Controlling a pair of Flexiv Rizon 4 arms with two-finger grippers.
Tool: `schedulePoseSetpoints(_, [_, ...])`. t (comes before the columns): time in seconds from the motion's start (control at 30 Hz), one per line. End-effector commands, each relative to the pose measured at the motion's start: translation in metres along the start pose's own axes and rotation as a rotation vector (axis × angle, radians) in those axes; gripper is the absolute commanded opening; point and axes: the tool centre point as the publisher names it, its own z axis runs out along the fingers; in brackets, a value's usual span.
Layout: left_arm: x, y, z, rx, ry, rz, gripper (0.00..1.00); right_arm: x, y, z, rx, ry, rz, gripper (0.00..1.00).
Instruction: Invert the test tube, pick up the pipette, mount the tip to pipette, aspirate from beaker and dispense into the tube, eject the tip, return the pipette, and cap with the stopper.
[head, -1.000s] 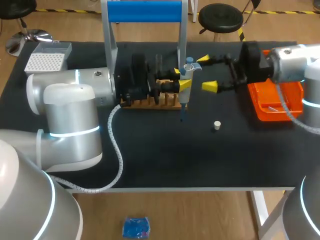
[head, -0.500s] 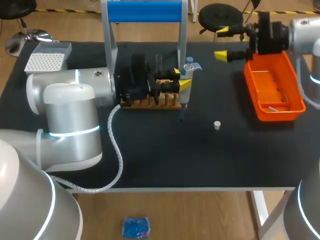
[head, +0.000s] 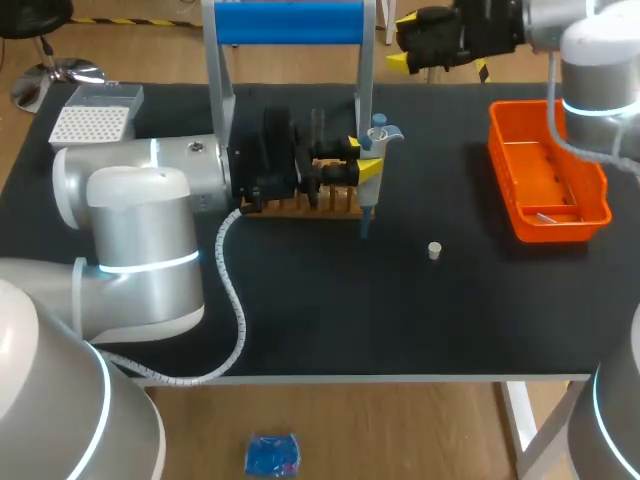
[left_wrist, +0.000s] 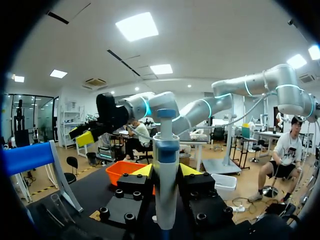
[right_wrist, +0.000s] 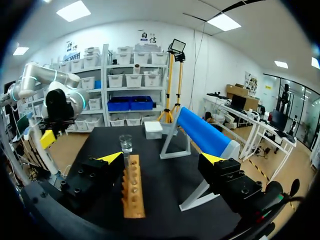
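1. table (head: 330, 310): flat matt black top.
2. left gripper (head: 363, 156): centre of the head view. Black blocky body with yellow wedge tips, the jaws pinching the pipette from two sides. In its own wrist view the fingers (left_wrist: 142, 170) press against the barrel.
3. pipette (head: 378, 132): upright, a smooth pale grey cylinder with a blue band and a hooked head. Its thin lower end points down at the table, just in front of the rack's right end.
4. rack (head: 300, 205): long plain wooden block with a row of round holes, centre of the frame, partly hidden by the left gripper.
5. beaker (right_wrist: 125, 143): small clear glass cylinder at the rack's far end, ahead of the right gripper.
6. right gripper (head: 400, 42): top of the frame, right of centre, raised beyond the table's far edge. Its jaws are spread wide and hold nothing.
7. stopper (head: 434, 250): small white plug, alone right of centre.
8. tray (head: 545, 215): glossy orange plastic, rectangular, at the right edge.
9. tip box (head: 90, 122): white, with a perforated top, upper left.
10. stand (head: 290, 22): blue padded bar on grey metal legs, top centre.
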Motion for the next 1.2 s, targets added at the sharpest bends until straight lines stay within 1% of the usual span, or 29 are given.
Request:
schedulePoseSetpoints(0.03, [0.001, 0.001, 0.002, 0.004, -0.006, 0.001, 0.0, -0.033, 0.0, 0.027, 0.043, -0.002, 0.005, 1.0])
schedulePoseSetpoints(0.2, [0.001, 0.001, 0.002, 0.004, -0.006, 0.001, 0.0, -0.039, 0.003, 0.04, 0.052, -0.014, 0.005, 1.0])
schedulePoseSetpoints(0.43, [0.001, 0.001, 0.002, 0.004, -0.006, 0.001, 0.0, -0.039, 0.01, 0.046, 0.046, -0.04, 0.007, 1.0])
schedulePoseSetpoints(0.57, [0.001, 0.001, 0.002, 0.004, -0.006, 0.001, 0.0, -0.033, 0.014, 0.046, 0.043, -0.044, 0.005, 1.0])
schedulePoseSetpoints(0.83, [0.001, 0.001, 0.002, 0.004, -0.006, 0.001, 0.0, -0.025, 0.015, 0.045, 0.047, -0.048, -0.004, 1.0])
schedulePoseSetpoints(1.2, [0.001, 0.001, 0.002, 0.004, -0.006, 0.001, 0.0, -0.025, 0.015, 0.045, 0.047, -0.048, -0.004, 1.0])
